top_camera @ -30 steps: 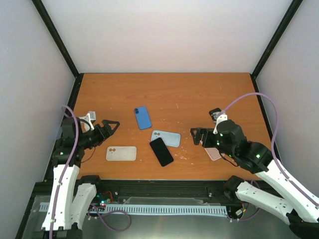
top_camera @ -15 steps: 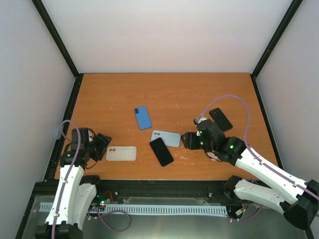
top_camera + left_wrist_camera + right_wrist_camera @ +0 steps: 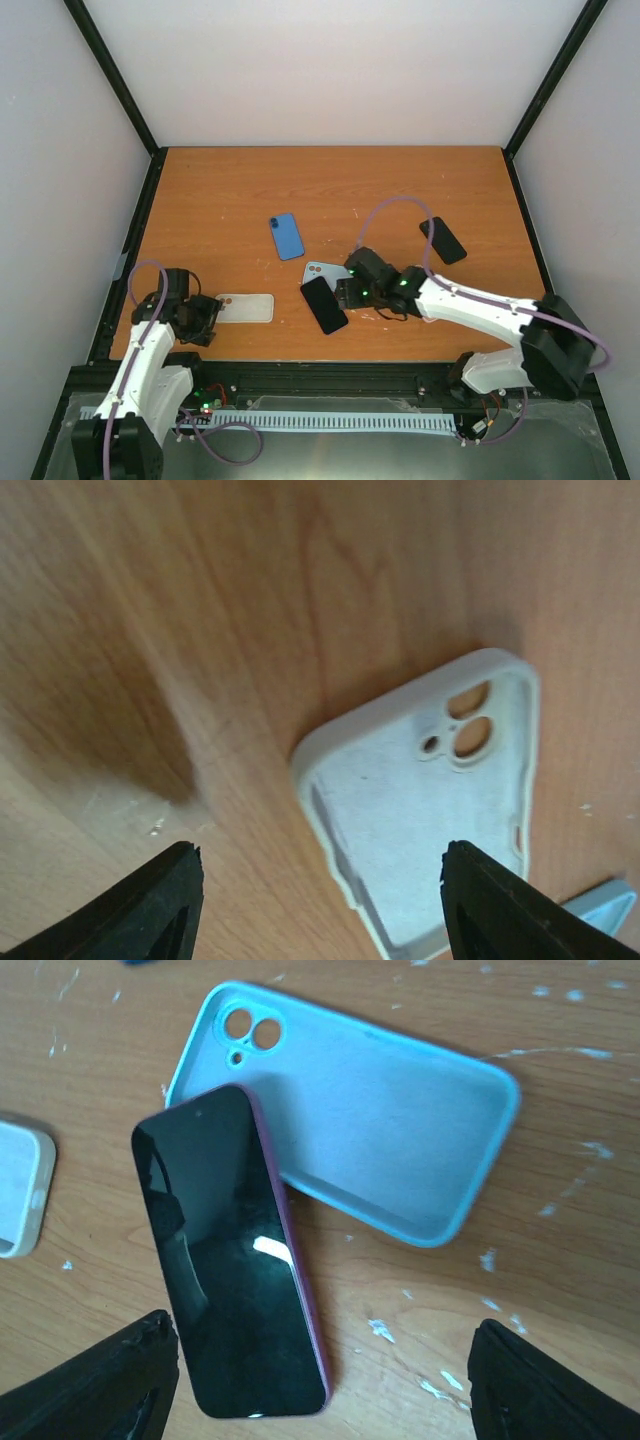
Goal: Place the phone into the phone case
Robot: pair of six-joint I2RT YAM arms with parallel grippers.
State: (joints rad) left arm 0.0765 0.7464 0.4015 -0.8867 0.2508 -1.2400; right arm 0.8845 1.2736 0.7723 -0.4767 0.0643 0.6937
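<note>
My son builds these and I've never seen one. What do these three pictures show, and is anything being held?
These are two robot arms bolted at the near edge of a wooden table, each ending in a two-finger gripper. The wide picture looks down from above; the other two come from cameras on the wrists, so the dark tips at the bottom are fingers. The left gripper hovers over an empty white phone case. The right gripper hovers over a black phone overlapping an empty light blue case. Farther back lie a blue phone or case and another black phone. Both grippers are open and hold nothing.
</note>
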